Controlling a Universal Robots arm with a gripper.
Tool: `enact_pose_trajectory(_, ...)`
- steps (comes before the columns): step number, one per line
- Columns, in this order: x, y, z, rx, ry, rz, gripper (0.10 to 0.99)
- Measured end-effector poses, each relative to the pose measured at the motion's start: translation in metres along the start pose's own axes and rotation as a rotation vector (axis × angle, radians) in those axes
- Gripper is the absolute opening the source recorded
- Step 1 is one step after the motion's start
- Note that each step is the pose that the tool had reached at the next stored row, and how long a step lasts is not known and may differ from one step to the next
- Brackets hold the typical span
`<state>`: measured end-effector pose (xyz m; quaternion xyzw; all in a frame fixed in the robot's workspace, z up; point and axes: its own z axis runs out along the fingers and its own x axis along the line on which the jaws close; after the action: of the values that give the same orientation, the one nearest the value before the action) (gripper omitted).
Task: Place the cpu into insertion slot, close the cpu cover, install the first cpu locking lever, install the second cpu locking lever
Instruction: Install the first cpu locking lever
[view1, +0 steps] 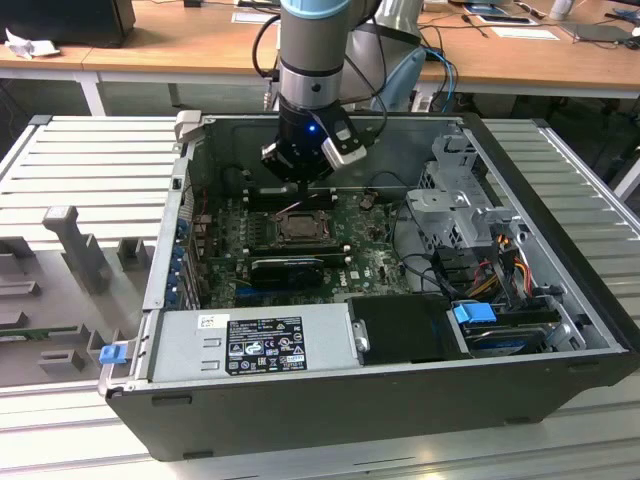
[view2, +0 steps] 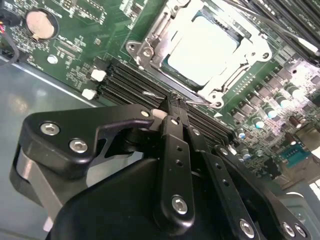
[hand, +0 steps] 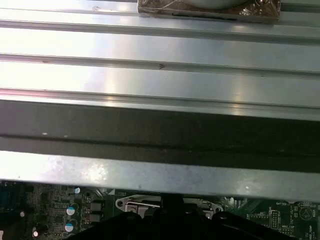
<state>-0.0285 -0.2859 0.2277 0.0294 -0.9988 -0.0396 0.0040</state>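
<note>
A: Where is the gripper (view2: 175, 104) right now?

B: Down inside the open computer case (view1: 560, 340), near its back wall, just above the motherboard (view2: 75, 45). In the second wrist view its black fingers (view2: 176, 131) are drawn together to a narrow point, pressed on a thin wire lever (view2: 156, 94) at the socket's edge. Whether they actually pinch the wire or just push it, I can't quite tell.

A: And the cpu (view2: 202, 50)?

B: Seated in the insertion slot (view1: 298, 224), pale metal face up. The cpu cover (view2: 252, 35) lies down flat around it, framing the chip through its window.

A: What crowds the spot?

B: Long black memory slots (view2: 125, 80) run between the socket and the fingers. A coin cell (view2: 39, 22) sits toward one board corner. In the exterior view, a black expansion card (view1: 288, 268) lies just in front of the socket, the power supply (view1: 250, 340) fills the case's front edge, and the drive cage (view1: 455, 200) with cables (view1: 500, 265) stands along the exterior view's right side.

A: Anything blocking the cameras?

B: The first wrist view mostly meets the ribbed metal table (hand: 160, 75) and the case wall (hand: 160, 135).
</note>
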Motion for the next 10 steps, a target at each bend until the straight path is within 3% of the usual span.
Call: enact_pose_trajectory(10, -0.0092, 0.0004, 0.0065, 0.000, 0.0001, 0.000, 0.106)
